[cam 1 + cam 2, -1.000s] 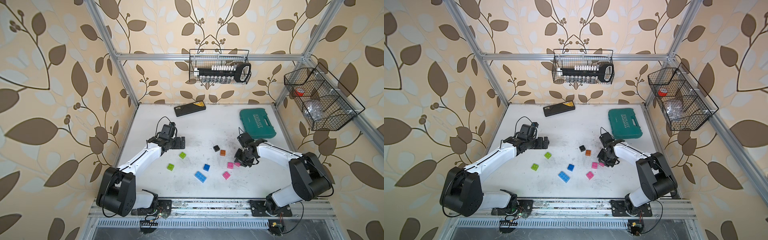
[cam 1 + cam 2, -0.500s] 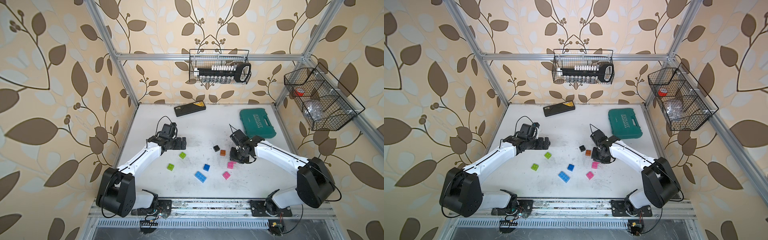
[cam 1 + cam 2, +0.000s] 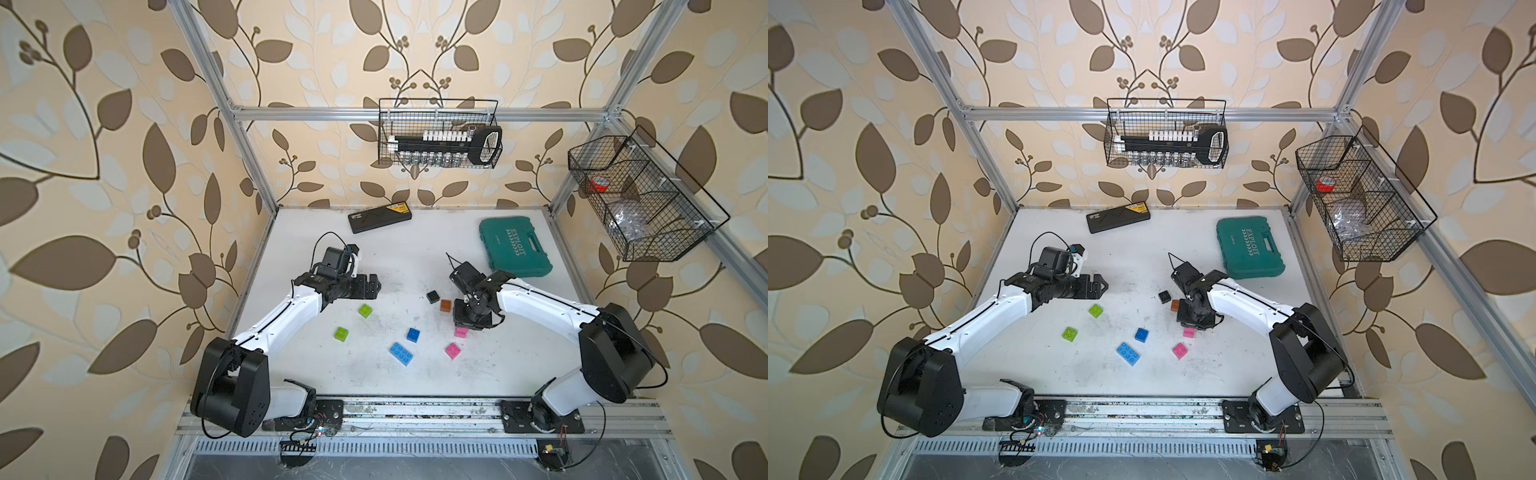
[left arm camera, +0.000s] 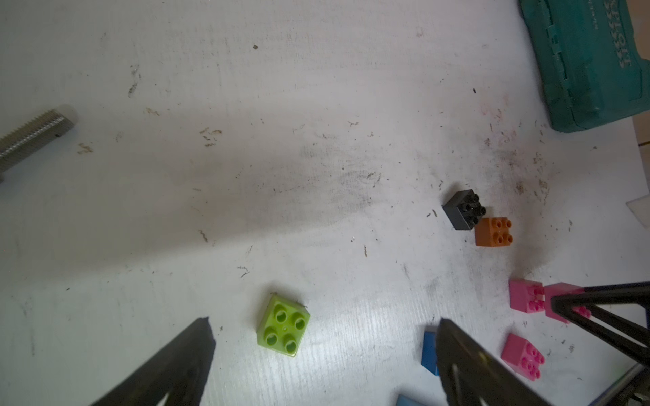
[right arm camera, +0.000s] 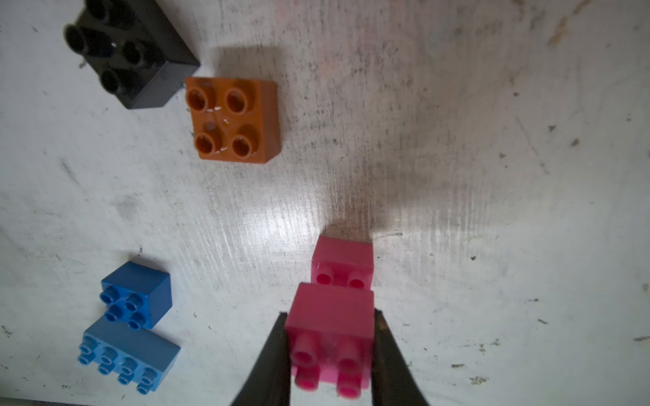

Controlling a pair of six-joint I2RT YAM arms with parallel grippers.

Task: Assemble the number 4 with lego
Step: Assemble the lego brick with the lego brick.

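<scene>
1. The right gripper (image 5: 329,314) clamps a pink brick (image 5: 330,337), a second pink brick (image 5: 343,263) just beside it.
2. The left gripper (image 4: 325,323) hangs wide open near a lime green brick (image 4: 283,325).
3. An orange brick (image 5: 234,121), a black brick (image 5: 130,52), a dark blue brick (image 5: 137,293) and a light blue brick (image 5: 128,355) lie loose on the white table (image 3: 415,257).
4. Behind them, a teal case (image 3: 515,248) reads "EXPLOIT".

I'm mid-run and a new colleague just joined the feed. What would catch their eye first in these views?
First, the right gripper shut on a pink brick, close beside a second pink brick lying on the table. Next, the left gripper, wide open near a lime green brick. The big teal tool case at the table's far right also stands out.
</scene>
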